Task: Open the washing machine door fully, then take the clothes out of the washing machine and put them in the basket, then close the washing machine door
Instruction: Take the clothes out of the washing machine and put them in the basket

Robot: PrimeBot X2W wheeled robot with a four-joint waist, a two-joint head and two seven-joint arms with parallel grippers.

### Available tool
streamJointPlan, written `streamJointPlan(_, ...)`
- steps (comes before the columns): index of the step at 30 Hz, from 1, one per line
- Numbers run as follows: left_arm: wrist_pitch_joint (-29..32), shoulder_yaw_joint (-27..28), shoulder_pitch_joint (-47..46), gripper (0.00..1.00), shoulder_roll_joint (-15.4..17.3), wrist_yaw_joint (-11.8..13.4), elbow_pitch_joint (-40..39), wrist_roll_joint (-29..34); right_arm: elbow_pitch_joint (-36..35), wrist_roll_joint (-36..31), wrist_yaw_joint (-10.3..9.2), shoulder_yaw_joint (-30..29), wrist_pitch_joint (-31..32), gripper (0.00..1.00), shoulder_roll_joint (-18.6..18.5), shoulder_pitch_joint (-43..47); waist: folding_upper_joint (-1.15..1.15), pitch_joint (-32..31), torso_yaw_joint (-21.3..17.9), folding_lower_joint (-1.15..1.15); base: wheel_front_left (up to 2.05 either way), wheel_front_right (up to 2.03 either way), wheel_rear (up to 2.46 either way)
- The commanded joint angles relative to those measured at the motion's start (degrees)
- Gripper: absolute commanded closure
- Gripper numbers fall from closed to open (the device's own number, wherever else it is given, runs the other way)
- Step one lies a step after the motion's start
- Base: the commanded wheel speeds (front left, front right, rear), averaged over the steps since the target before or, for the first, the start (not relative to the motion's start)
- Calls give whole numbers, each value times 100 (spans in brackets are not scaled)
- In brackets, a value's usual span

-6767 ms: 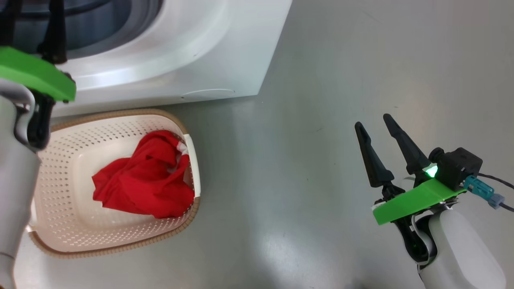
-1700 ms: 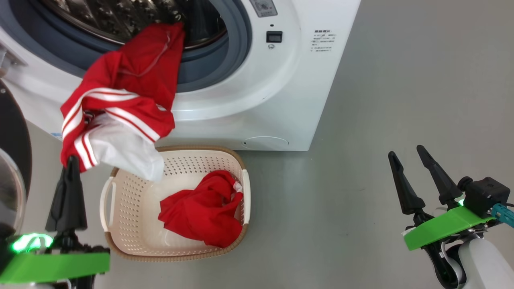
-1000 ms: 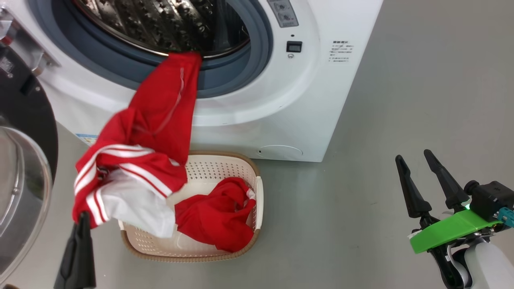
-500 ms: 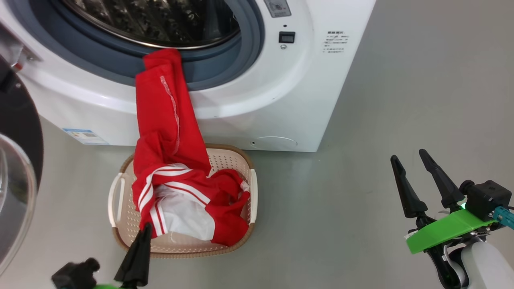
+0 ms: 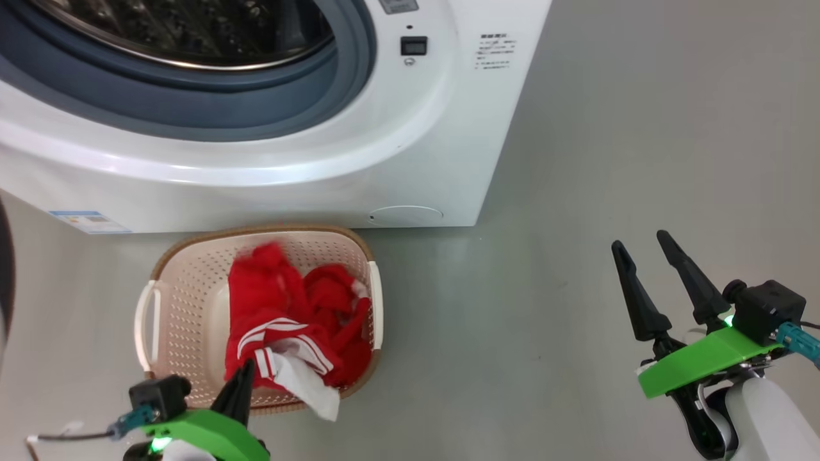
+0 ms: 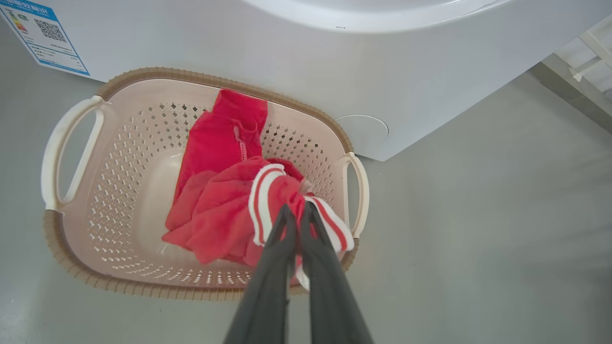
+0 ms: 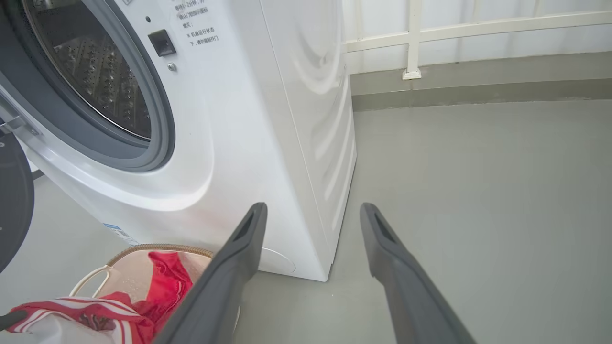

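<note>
Floor (image 5: 576, 160) is lying grey under the washing machine (image 5: 416, 128) and basket (image 6: 71, 267), where the left hand (image 6: 296, 212) is clamping the clothes (image 6: 215, 210) at its fingertips while the right hand (image 5: 639, 239) is gaping.

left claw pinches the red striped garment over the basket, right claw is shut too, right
No: the right claw is open and empty, as the right wrist view shows. The left claw does pinch the red striped garment over the basket.

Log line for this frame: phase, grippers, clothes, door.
phase: clothes at basket, not yet released | left gripper: shut on clothes | right gripper: open, empty | clothes: part hangs over basket rim | washing machine door: open
</note>
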Motion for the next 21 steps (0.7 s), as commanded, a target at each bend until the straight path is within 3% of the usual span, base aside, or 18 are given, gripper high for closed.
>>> streamJointPlan(1, -55, 24, -285, 100, 115, -17, 182, -119, -130, 27, 9, 143, -69, 0, -10, -49, 0, 80, -88, 0, 0, 0, 0)
streamJointPlan(7, -55, -391, -799, 100, 74, -17, 889, -338, -132, 22, 9, 235, -69, 0, 23, -94, 0, 193, -229, 0, 0, 0, 0)
streamJointPlan(21, -56, -673, -1650, 100, 11, -17, 1959, -539, -179, -1, 9, 400, -69, 0, 38, -274, 0, 678, -511, 0, 0, 0, 0)
